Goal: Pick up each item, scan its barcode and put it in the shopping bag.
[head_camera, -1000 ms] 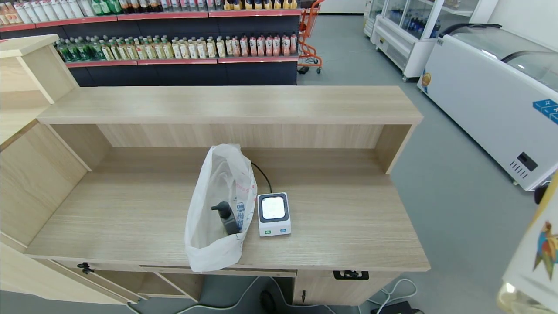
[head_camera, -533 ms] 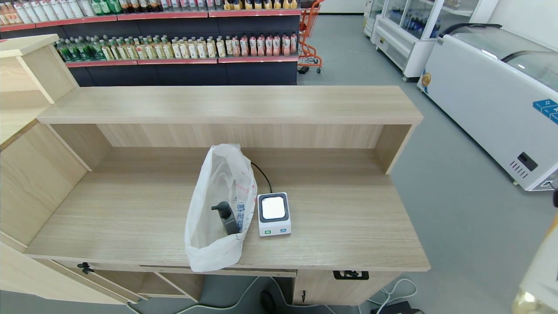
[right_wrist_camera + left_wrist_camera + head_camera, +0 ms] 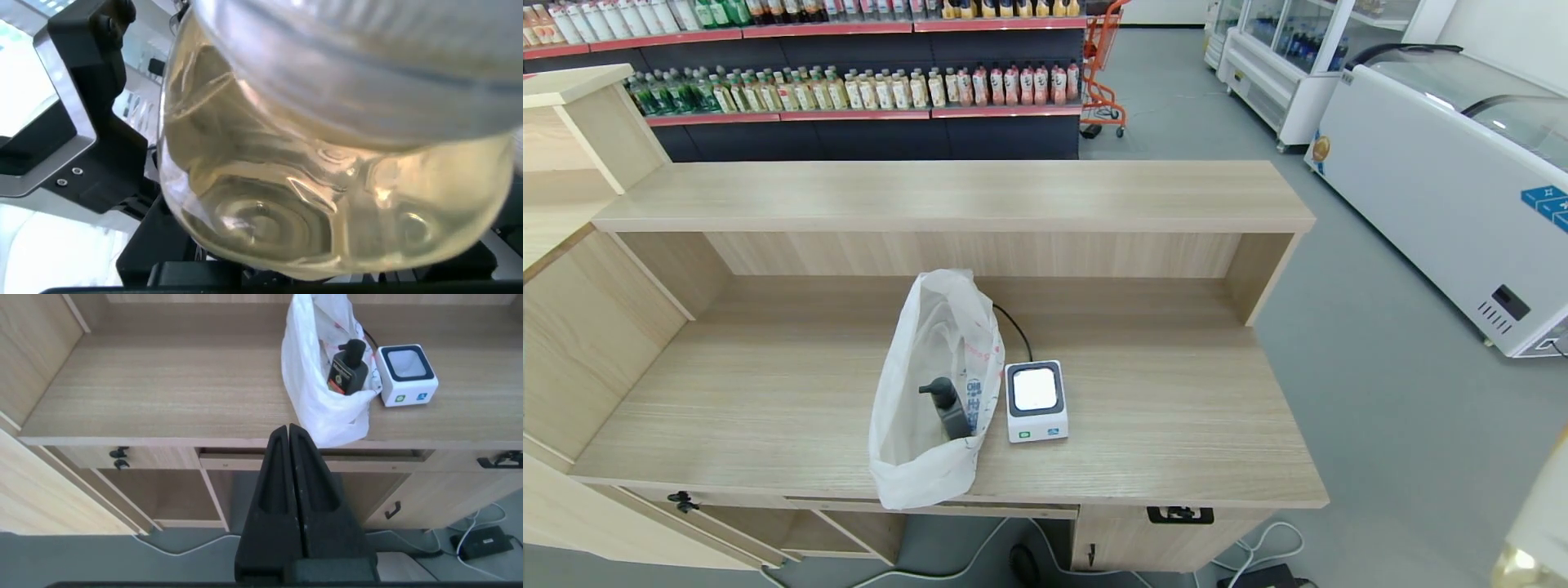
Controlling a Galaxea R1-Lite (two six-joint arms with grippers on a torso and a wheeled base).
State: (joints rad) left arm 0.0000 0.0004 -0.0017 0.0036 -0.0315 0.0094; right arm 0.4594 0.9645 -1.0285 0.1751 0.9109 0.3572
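A white plastic shopping bag [image 3: 931, 392] stands open on the wooden counter [image 3: 1176, 408], with a dark pump bottle [image 3: 947, 408] inside it. Right beside the bag sits the white barcode scanner [image 3: 1036, 400], its window facing up. A clear bottle of yellowish liquid [image 3: 327, 188] sits in my right gripper [image 3: 319, 163], whose black fingers [image 3: 73, 122] flank it. A sliver of this bottle [image 3: 1535, 531] shows at the head view's lower right corner, off the counter. My left gripper [image 3: 288, 431] is shut with nothing in it, in front of and well above the counter's front edge; bag [image 3: 315, 384] and scanner [image 3: 406, 373] lie beyond.
A raised wooden shelf [image 3: 947, 196] runs along the counter's back, with side walls at both ends. The scanner's black cable [image 3: 1013, 327] trails behind the bag. White chest freezers [image 3: 1437, 180] stand on the floor to the right.
The held bottle has dropped toward the head view's lower right corner; its labelled side, seen a second ago, has left the picture. Bag, scanner and left gripper are unmoved.
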